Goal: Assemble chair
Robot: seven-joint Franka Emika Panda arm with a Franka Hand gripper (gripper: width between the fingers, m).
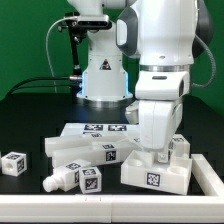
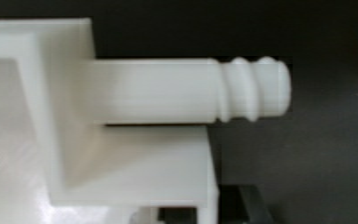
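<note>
A white chair part (image 1: 155,176) with a square tag on its front lies at the front right of the table. My gripper (image 1: 160,152) stands straight down on its top, fingers together; no object shows between them. In the wrist view the same part (image 2: 51,120) fills the left side of the frame as a flat panel with a raised edge. A ridged round peg (image 2: 211,90) sticks out sideways from it over the black table. Only dark bits of my gripper (image 2: 211,212) show at the frame's edge. Whether the fingers pinch the part or only press on it is hidden.
A tagged white cube (image 1: 13,162) sits at the exterior view's left. A long tagged bar (image 1: 85,149) and a short pegged piece (image 1: 72,181) lie in front of the marker board (image 1: 100,128). A white rim (image 1: 207,172) borders the table on the right. The robot base (image 1: 103,75) stands behind.
</note>
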